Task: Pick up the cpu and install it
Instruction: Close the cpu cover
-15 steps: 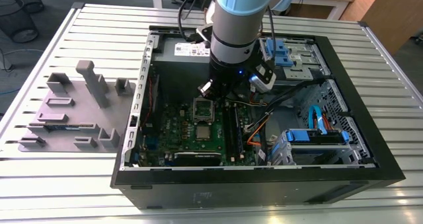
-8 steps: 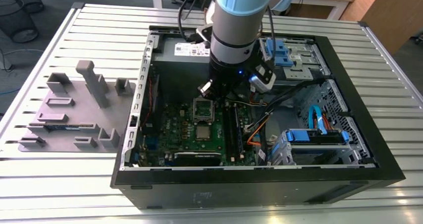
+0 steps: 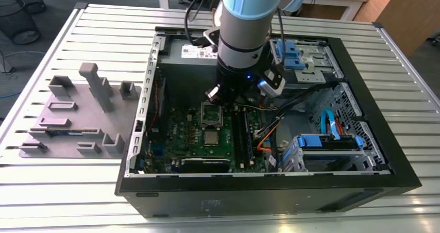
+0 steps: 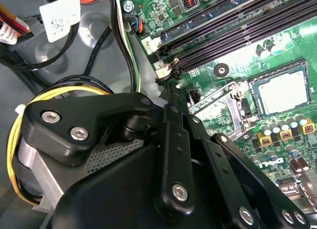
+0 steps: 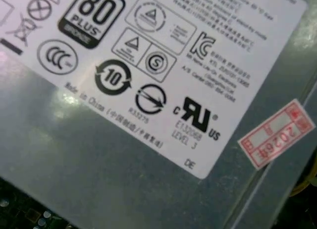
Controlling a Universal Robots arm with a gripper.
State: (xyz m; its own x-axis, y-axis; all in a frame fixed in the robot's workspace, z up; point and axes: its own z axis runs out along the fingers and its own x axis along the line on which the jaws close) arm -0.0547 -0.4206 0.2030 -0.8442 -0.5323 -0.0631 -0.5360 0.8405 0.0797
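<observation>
The cpu (image 3: pixel 211 136) is a small silvery square lying flat in its socket on the green motherboard (image 3: pixel 182 135) inside the open computer case. In the second wrist view the cpu (image 4: pixel 282 91) sits level in the dark socket frame. The metal socket lid (image 3: pixel 209 114) stands hinged up just behind the chip. My gripper (image 3: pixel 218 96) hangs low inside the case, above and behind that lid and apart from the cpu. Its black linkage fills the foreground, and my gripper (image 4: pixel 167 88) ends beside the memory slots (image 4: pixel 237 21). Nothing shows in its grasp.
The grey power-supply box (image 3: pixel 196 50) with its white label (image 5: pixel 148 65) lies at the back of the case. Blue drive cages (image 3: pixel 328 143) and orange cables (image 3: pixel 265 140) crowd the exterior view's right. A grey parts fixture (image 3: pixel 75 119) with a memory stick (image 3: pixel 65 132) stands outside the case.
</observation>
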